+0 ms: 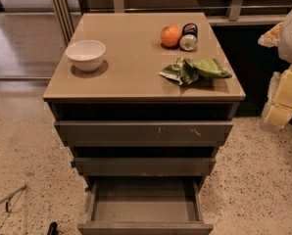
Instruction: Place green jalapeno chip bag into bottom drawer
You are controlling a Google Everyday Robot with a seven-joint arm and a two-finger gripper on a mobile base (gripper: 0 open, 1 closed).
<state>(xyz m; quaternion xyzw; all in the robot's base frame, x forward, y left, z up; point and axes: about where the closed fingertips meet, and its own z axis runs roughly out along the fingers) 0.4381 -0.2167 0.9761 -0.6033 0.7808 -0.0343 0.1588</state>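
The green jalapeno chip bag (195, 70) lies crumpled on the tan cabinet top (131, 58), near its front right corner. The bottom drawer (145, 204) is pulled out and open, and its shallow tray shows nothing inside. The middle drawer (143, 166) and the scratched top drawer (143, 130) above it are pushed in. My gripper (283, 99) shows as pale yellow parts at the right edge of the view, beside the cabinet and to the right of the bag, not touching it. Nothing is seen held in it.
A white bowl (86, 54) stands at the left of the cabinet top. An orange (170, 35) and a can lying on its side (188, 37) sit at the back right. A thin rod (6, 199) lies on the speckled floor at the lower left.
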